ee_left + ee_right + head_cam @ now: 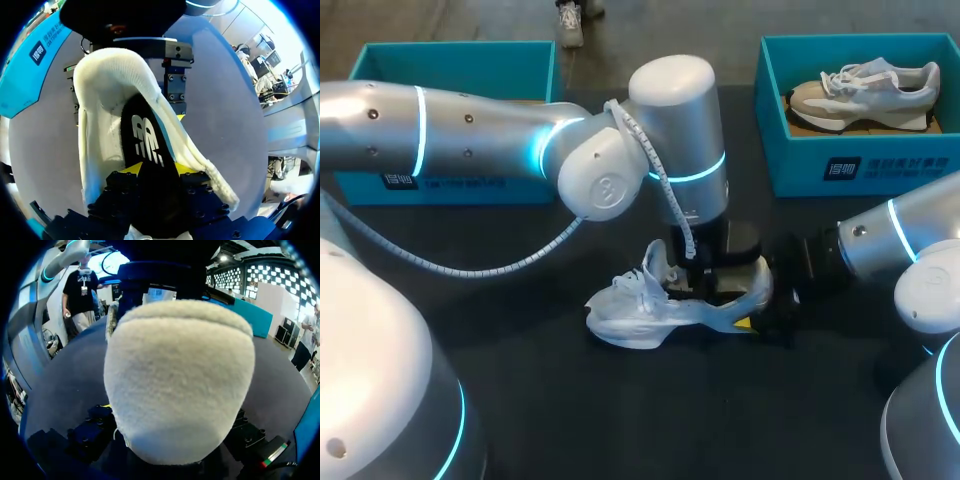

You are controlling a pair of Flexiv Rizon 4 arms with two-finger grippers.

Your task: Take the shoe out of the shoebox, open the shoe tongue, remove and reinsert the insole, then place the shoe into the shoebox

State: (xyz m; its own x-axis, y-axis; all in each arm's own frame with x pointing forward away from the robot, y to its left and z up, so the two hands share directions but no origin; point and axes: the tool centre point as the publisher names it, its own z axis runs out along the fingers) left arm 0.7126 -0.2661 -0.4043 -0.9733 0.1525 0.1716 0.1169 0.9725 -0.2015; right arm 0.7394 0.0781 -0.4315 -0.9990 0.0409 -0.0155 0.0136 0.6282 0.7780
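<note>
Shoe: white, lying on the table outside both boxes, toe towards the left arm's side, laces loose and upper slack.

Differences between views:
- Only the left wrist view looks down into the shoe mouth. It shows a black insole with a white logo lying inside a white knit lining.
- Only the right wrist view shows the heel head-on, as a fuzzy off-white rounded cap.
- Only the head view shows how both arms meet at the shoe.

Count:
- Shoes, two. The second shoe, beige and white with white laces, lies on its side in the right box, well behind and to the right of the shoe.
- Boxes, two, both teal. The left box stands behind and to the left of the shoe.
- Insoles seen, one.
- Grippers, two.

End effectors:
- The left gripper is lowered into the shoe mouth from above, directly over the insole. Whether it has hold of the insole cannot be told.
- The right gripper is at the heel end. Its fingers stand wide apart, one on each side of the heel and pressed against it, so that it clamps the shoe.
</note>
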